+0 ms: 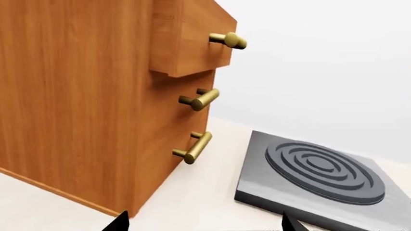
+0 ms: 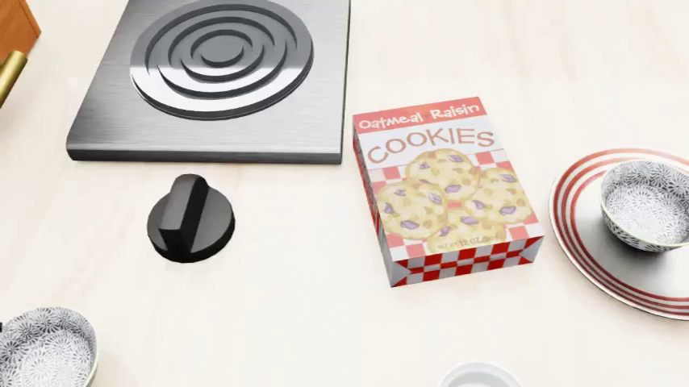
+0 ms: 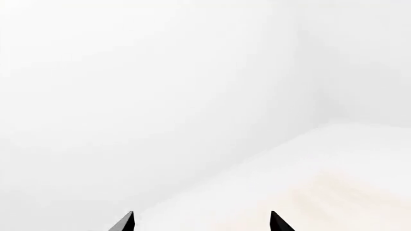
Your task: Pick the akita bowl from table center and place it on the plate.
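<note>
In the head view, an akita bowl (image 2: 646,205) with a grey-and-white speckle pattern sits inside the plate (image 2: 576,230), a wide white plate with red rings at the right edge. An identical bowl (image 2: 43,351) stands on the table at the bottom left corner. Neither arm shows in the head view. In the left wrist view, only the two dark tips of my left gripper (image 1: 205,222) show, far apart with bare table between them. My right gripper (image 3: 202,221) is likewise open, facing a white wall and pale tabletop, with nothing between its tips.
An oatmeal raisin cookie box (image 2: 447,189) lies between the plate and a black knob (image 2: 194,218). A grey stove plate (image 2: 215,72) lies behind, also the stove plate (image 1: 321,173) in the left wrist view beside a wooden drawer cabinet (image 1: 83,96). A small white cup (image 2: 482,376) peeks in at the near edge.
</note>
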### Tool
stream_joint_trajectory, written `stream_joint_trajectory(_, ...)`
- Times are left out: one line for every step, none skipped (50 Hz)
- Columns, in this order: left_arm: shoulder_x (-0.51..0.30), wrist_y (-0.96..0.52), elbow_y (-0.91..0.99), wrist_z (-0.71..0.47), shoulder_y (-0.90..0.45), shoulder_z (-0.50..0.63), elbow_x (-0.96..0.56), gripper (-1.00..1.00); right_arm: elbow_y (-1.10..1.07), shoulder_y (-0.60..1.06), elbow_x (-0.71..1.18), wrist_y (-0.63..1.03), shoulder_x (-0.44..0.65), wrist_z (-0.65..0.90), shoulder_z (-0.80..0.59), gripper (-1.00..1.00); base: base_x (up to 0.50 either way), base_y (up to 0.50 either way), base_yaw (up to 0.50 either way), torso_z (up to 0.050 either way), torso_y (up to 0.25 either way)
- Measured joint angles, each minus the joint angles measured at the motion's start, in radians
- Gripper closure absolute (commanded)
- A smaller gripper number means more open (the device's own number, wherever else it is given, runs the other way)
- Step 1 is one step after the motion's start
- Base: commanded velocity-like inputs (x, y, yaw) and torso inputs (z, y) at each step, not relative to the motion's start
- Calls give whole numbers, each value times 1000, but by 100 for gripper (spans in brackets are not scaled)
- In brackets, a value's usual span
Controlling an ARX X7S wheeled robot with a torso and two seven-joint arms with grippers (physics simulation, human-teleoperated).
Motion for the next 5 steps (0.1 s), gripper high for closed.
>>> stream_joint_trajectory(0, 0, -2, 0, -1, 2, 1, -100, -16, 2, 9, 8, 4, 7, -2, -100, 0, 0, 0, 0, 0)
stream_joint_trajectory(1, 0, -3, 1, -2, 3, 2, -100, -32, 5, 20, 17, 8, 15, -2, -100, 0, 0, 0, 0, 0)
stream_joint_trajectory(1, 0, -4, 1, -3, 5, 3, -100, -47, 7, 30, 25, 12, 23, -2, -100, 0, 0, 0, 0, 0)
stream_joint_trajectory(1, 0, -5, 1, -4, 8, 4, -100, -61, 9, 41, 33, 15, 30, -2, -100, 0, 0, 0, 0, 0)
stream_joint_trajectory(2, 0, -5, 2, -5, 10, 4, -100, -74, 11, 52, 41, 19, 38, -2, -100, 0, 0, 0, 0, 0)
